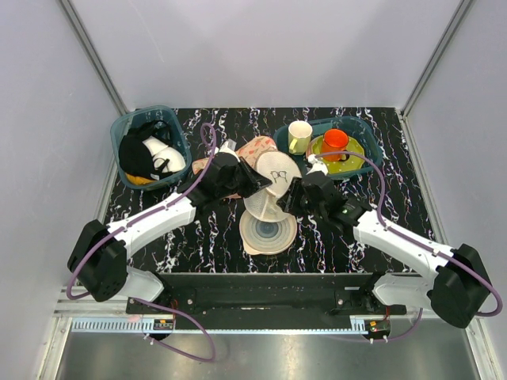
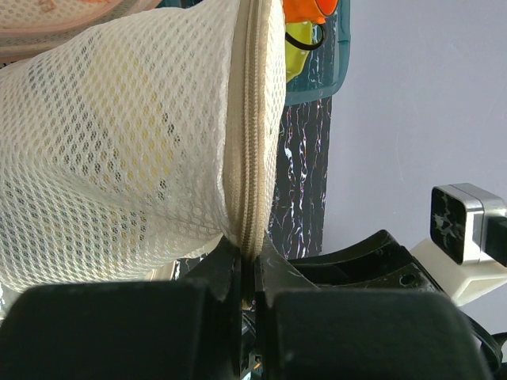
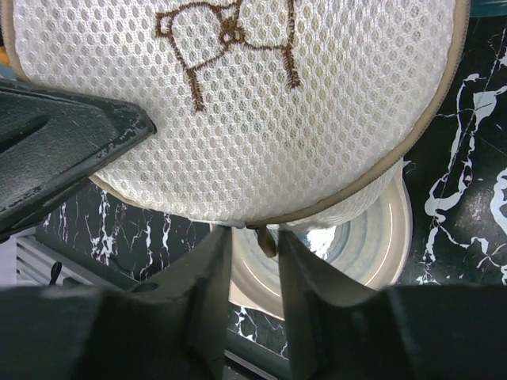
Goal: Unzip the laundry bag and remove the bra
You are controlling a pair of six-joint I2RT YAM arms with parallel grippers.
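Observation:
The white mesh laundry bag (image 1: 275, 184) is held up above the table, its face with the line drawing (image 3: 230, 36) towards the right wrist camera. My left gripper (image 1: 252, 184) is shut on the bag's zipped seam (image 2: 252, 158), with the jaws pinching it (image 2: 248, 265). My right gripper (image 1: 292, 196) is open at the bag's lower rim. Its jaws (image 3: 255, 245) stand either side of the small zipper pull (image 3: 266, 241) without touching it. The zip looks closed. A faint yellowish tint (image 2: 135, 111) shows through the mesh; the bra itself is not plainly visible.
A pale ringed plate (image 1: 268, 232) lies on the table under the bag. A pink patterned cloth (image 1: 252, 149) lies behind it. A teal basket (image 1: 131, 127) with black and white clothes stands back left. Another basket (image 1: 366, 136) back right holds a cup (image 1: 299, 136) and an orange cup (image 1: 334, 140).

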